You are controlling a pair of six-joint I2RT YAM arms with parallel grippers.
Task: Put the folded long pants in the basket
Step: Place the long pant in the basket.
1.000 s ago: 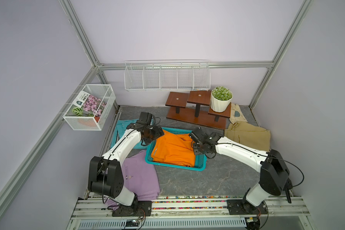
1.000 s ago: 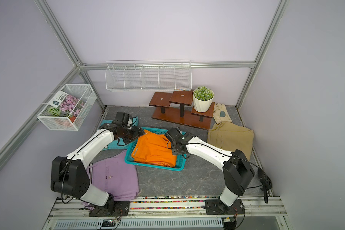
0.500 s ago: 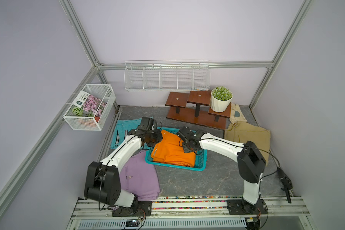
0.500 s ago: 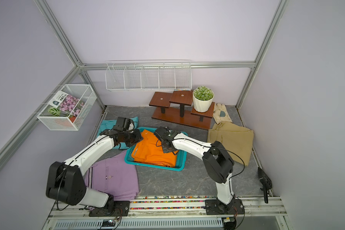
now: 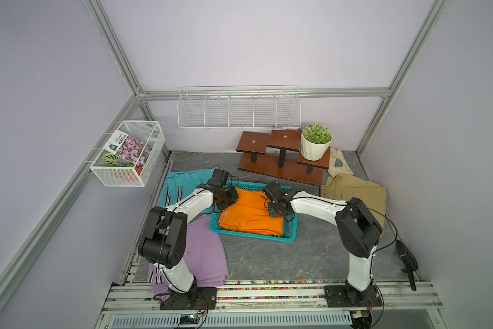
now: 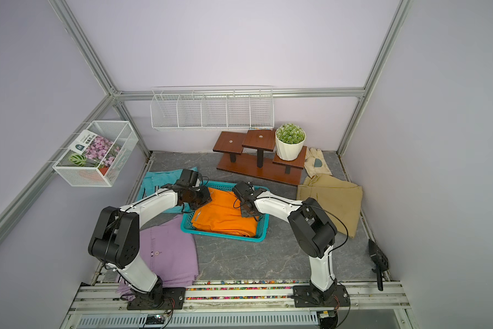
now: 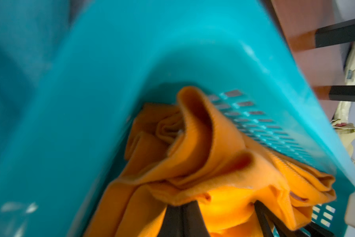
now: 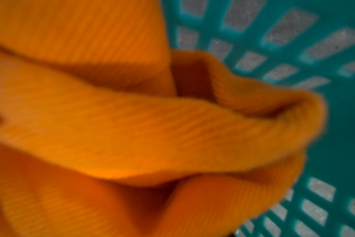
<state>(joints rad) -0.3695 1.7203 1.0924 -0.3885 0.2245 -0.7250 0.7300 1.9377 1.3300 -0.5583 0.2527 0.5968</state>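
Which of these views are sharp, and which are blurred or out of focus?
Both top views are sharp and evenly lit; the left wrist view smears the near basket rim, while the orange pants are only a little soft; the right wrist view is out of focus everywhere, cloth and basket grid alike.

Hidden and unreadable zones at both grippers

Right wrist view: filled at close range with blurred orange pants (image 8: 131,123); fingertips out of frame. Jaw state of right gripper (image 5: 279,209) not determinable; tips covered by own wrist housing in both top views. Left wrist view: dark fingers (image 7: 182,220) cut off at frame edge, clamped on bunched cloth; basket (image 7: 111,82) rim ahead of them out of focus. Tips of left gripper (image 5: 226,199) likewise covered from above. Partly masked beneath left arm: lilac pants (image 5: 208,250) and teal pants (image 5: 179,185).
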